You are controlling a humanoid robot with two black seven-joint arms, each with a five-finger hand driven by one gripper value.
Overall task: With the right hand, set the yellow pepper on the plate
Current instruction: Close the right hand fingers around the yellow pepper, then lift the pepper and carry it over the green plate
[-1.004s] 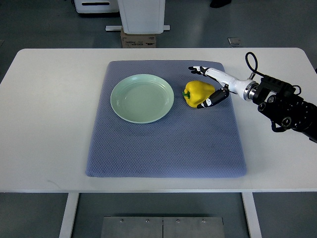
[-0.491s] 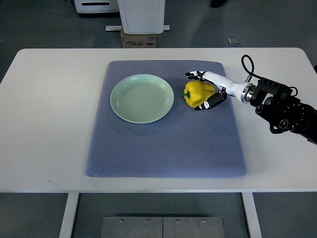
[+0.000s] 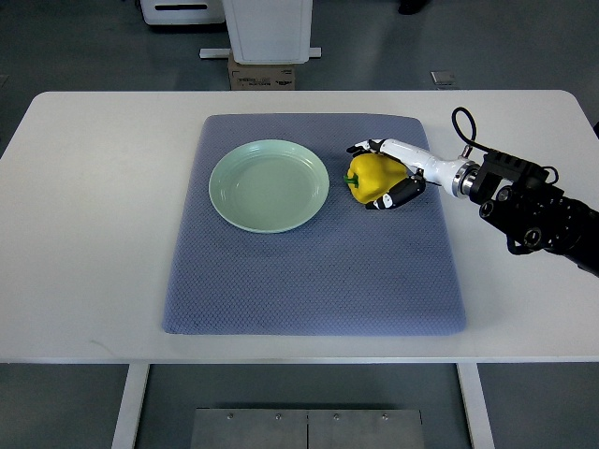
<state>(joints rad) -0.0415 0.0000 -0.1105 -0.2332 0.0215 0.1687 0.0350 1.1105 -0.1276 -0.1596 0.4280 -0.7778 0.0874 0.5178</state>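
We found the right hand's fingers (image 3: pixel 360 148) curled over the far side of the pepper (image 3: pixel 372 175), with the thumb against its near side, so the right hand (image 3: pixel 386 173) clasped it. The pepper was glossy yellow, lobed, with a green stem facing the plate (image 3: pixel 269 185). It sat on the mat (image 3: pixel 314 271), just beside the plate and not on it. The plate was round, smooth, pale green, and held nothing. The mat was blue-grey, woven-textured, with rounded corners, lying on a white table (image 3: pixel 103 215). Beyond the table we noted a cardboard box (image 3: pixel 262 77); its print was too small to read.
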